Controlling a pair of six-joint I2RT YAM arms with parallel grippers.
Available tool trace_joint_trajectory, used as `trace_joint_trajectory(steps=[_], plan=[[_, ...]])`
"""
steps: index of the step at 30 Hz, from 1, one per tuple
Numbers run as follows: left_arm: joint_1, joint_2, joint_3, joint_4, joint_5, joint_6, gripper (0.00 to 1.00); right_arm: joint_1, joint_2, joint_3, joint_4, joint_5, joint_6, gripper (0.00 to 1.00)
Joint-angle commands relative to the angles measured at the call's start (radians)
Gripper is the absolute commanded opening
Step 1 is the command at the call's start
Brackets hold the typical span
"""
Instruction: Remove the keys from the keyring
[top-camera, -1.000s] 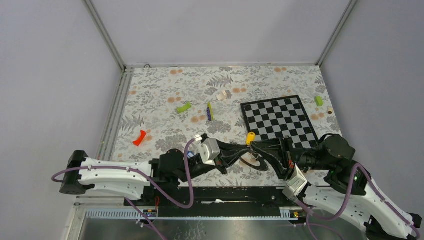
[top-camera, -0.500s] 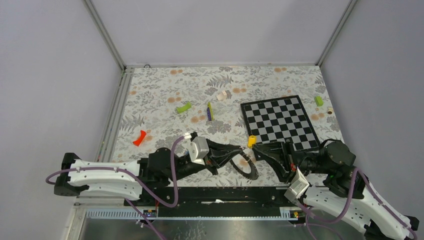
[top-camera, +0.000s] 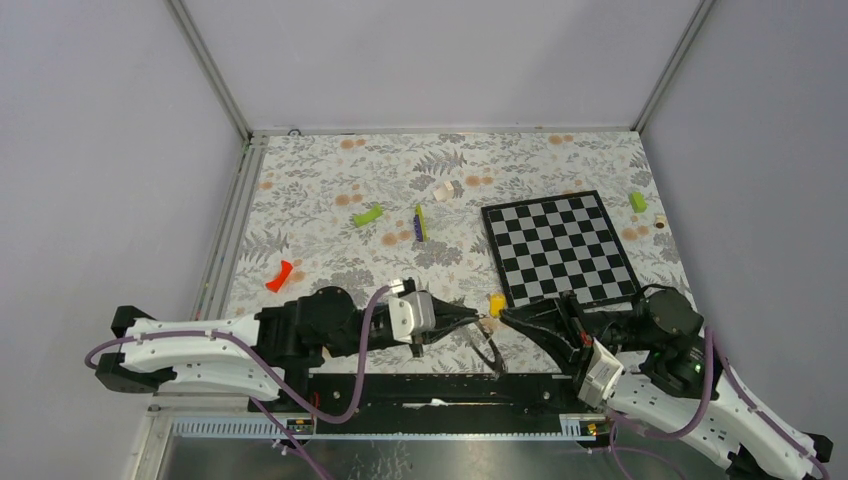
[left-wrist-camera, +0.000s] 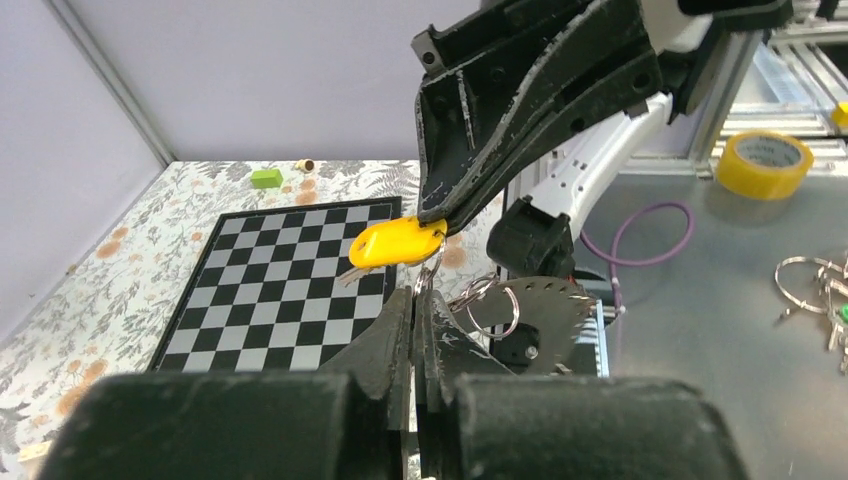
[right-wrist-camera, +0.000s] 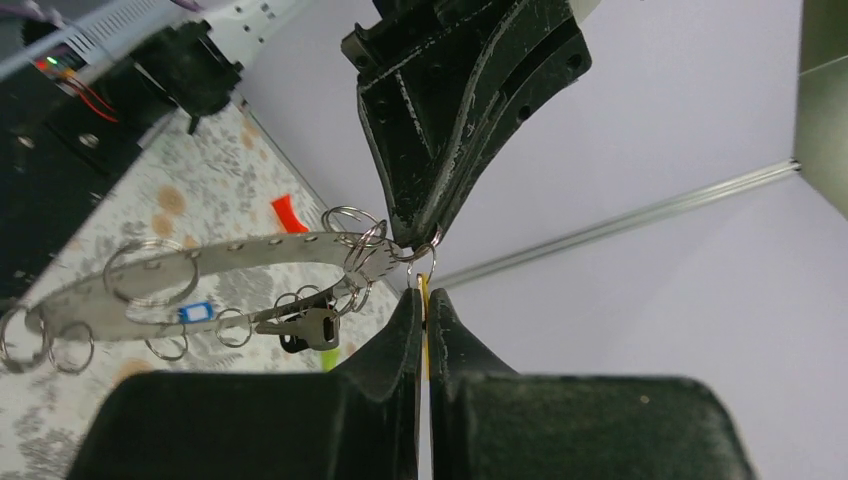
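Observation:
My two grippers meet tip to tip above the near edge of the table. The right gripper (top-camera: 507, 316) (right-wrist-camera: 422, 293) is shut on the yellow-tagged key (left-wrist-camera: 398, 243) (top-camera: 497, 303). The left gripper (top-camera: 478, 322) (left-wrist-camera: 415, 297) is shut on a small split ring at the rim of the keyring (left-wrist-camera: 560, 300) (right-wrist-camera: 230, 250), a flat silvery hoop with holes and a toothed edge. The hoop hangs between the arms. More small rings, a blue tag (right-wrist-camera: 197, 312) and a black-tagged key (right-wrist-camera: 308, 328) dangle from it.
The chessboard (top-camera: 558, 248) lies just beyond the right gripper. Further off lie a red piece (top-camera: 280, 276), lime-green blocks (top-camera: 367, 215) (top-camera: 637, 201) and a thin stick (top-camera: 420, 222). A yellow tape roll (left-wrist-camera: 765, 163) and loose rings (left-wrist-camera: 815, 285) sit off the table.
Both grippers have drawn back toward the near edge, taking the yellow key and the hoop along. The left gripper has stayed shut.

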Motion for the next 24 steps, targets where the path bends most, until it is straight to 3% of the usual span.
trace_joint_trajectory(steps=[1,5,11,16,24], plan=[[0.004,-0.079,0.031,-0.051,0.044,0.146,0.00,0.000,-0.019,0.002,0.020,-0.083,0.150,0.00],[0.004,-0.079,0.078,-0.155,0.088,0.247,0.00,0.000,-0.043,-0.035,0.066,-0.093,0.284,0.01],[0.004,-0.077,0.175,-0.342,0.181,0.427,0.00,0.000,-0.095,-0.087,0.173,-0.019,0.581,0.12],[0.004,-0.117,0.170,-0.356,0.217,0.547,0.00,0.000,-0.130,-0.118,0.255,0.082,0.799,0.23],[0.004,-0.106,0.177,-0.384,0.266,0.694,0.00,0.000,-0.134,-0.154,0.374,0.151,1.013,0.32]])
